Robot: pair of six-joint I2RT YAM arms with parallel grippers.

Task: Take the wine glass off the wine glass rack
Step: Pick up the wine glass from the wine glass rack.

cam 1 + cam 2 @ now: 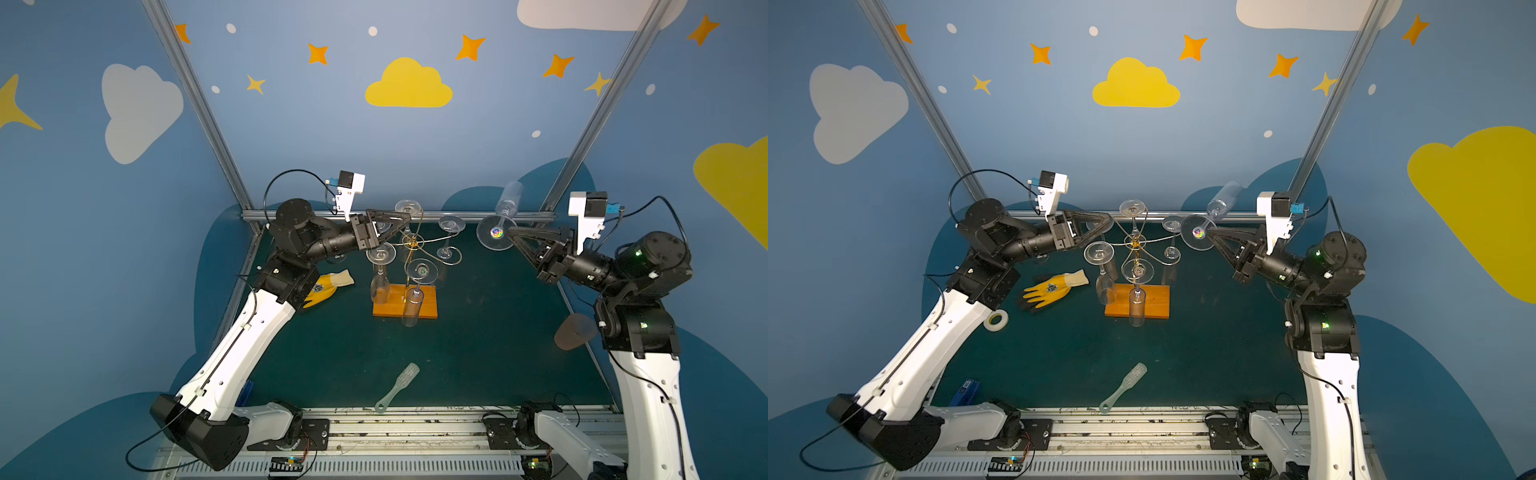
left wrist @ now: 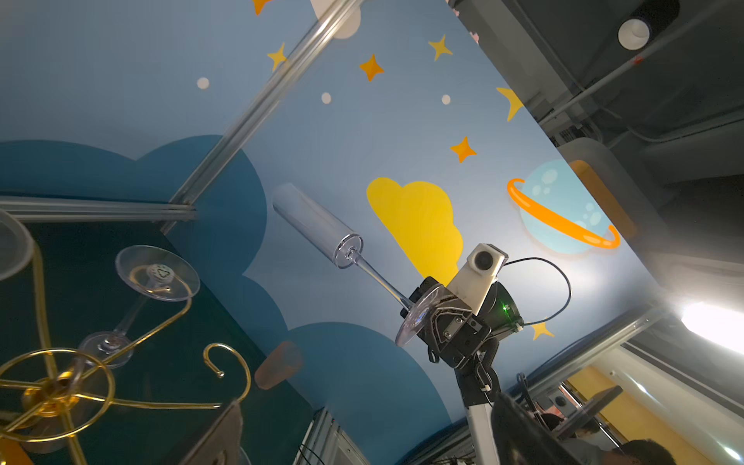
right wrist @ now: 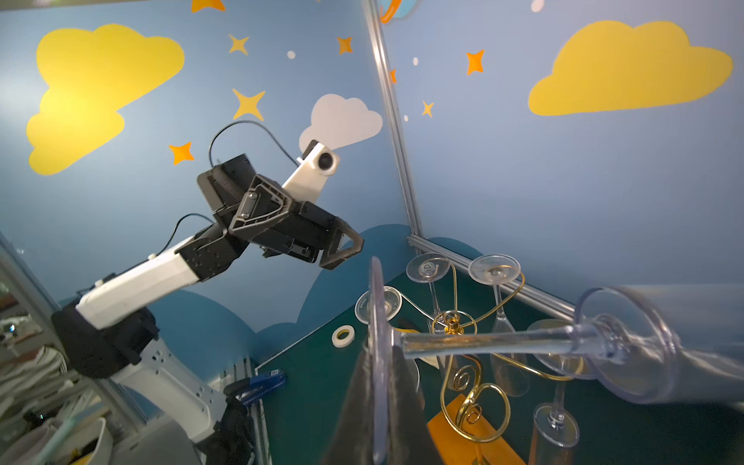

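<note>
1. The wine glass (image 1: 508,203) (image 1: 1220,204): a clear flute, off its stand. It was held high above the table (image 1: 478,353), to the right of the wine glass rack (image 1: 428,306) and apart from it. It was tilted, with the foot disc nearer and the bowl pointing toward the far wall.
2. The right gripper (image 1: 512,232) (image 2: 422,311): jaws pinched on the edge of the flute's foot disc.
3. The left gripper (image 1: 391,230) (image 1: 1096,232): jaws spread wide and holding nothing. It was level with the top of the stand on its left side, close to a hanging foot disc; contact could not be told.
4. The stand: gold wire curls on a slim post, set on an orange base toward the far middle of the table. The other glasses (image 1: 422,271) hung from it bowl-down.
5. Sundries: a yellow glove (image 1: 1050,289) left of the base, a tape roll (image 1: 995,321) nearer on the left, and a clear brush (image 1: 397,388) by the near edge.
</note>
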